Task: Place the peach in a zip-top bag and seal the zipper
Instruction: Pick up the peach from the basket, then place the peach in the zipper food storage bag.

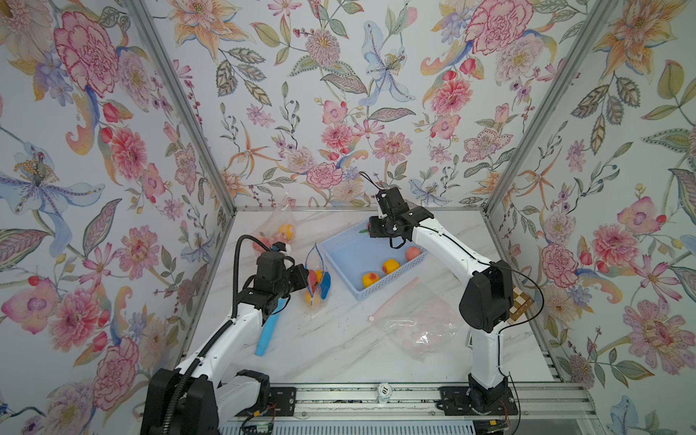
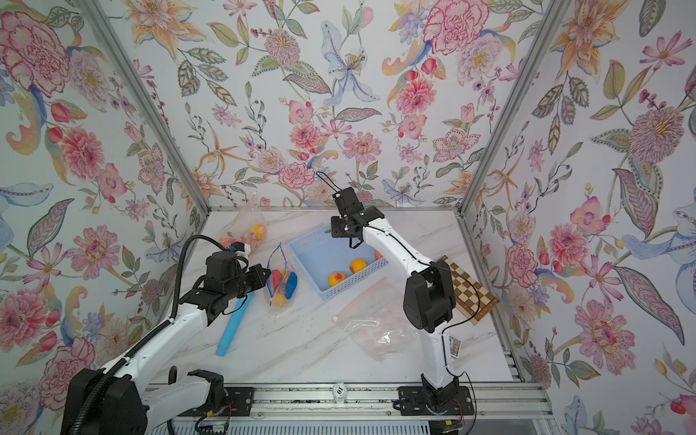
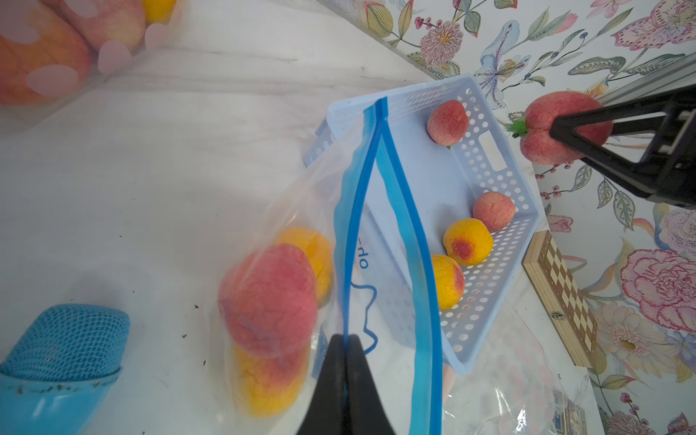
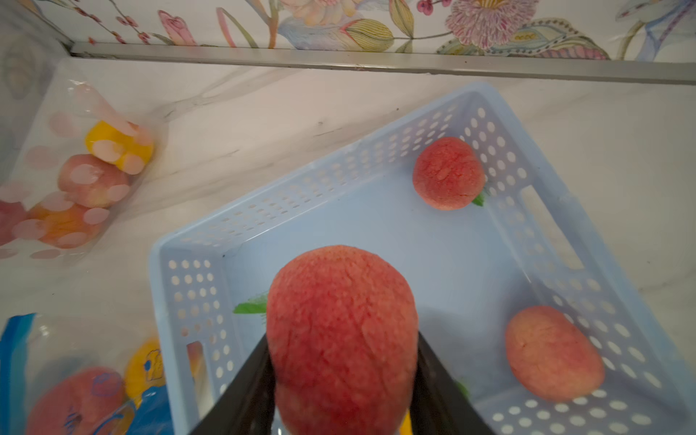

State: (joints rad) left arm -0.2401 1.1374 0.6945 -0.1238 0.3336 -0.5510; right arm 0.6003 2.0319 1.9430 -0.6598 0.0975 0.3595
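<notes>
Squarely inside right gripper (image 4: pixel 342 337): peach (image 4: pixel 339 293)

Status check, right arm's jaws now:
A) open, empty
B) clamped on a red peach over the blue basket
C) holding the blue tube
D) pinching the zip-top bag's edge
B: in the right wrist view the right jaws press on both sides of the red peach, with the blue basket below it.
</notes>
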